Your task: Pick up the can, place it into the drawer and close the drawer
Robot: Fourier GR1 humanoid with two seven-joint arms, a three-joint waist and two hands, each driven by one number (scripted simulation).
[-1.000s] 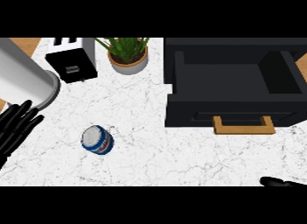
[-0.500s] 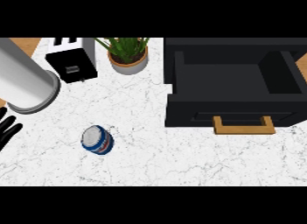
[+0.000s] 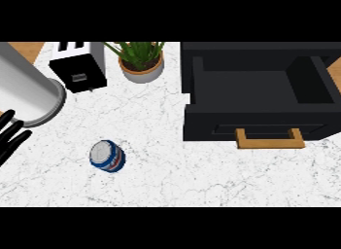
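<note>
Can point(image 3: 106, 156) stands upright on the white marble counter point(image 3: 165, 165), lower left of centre: blue body with a red band, silvery end facing up. Black drawer point(image 3: 263, 95) at upper right stands open, wooden handle point(image 3: 269, 138) toward the viewer. Left hand point(image 3: 2, 138) at left edge, fingers straight and spread, well apart from the can

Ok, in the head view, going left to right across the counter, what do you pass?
Left hand → can → potted plant → open drawer with its wooden handle.
</note>
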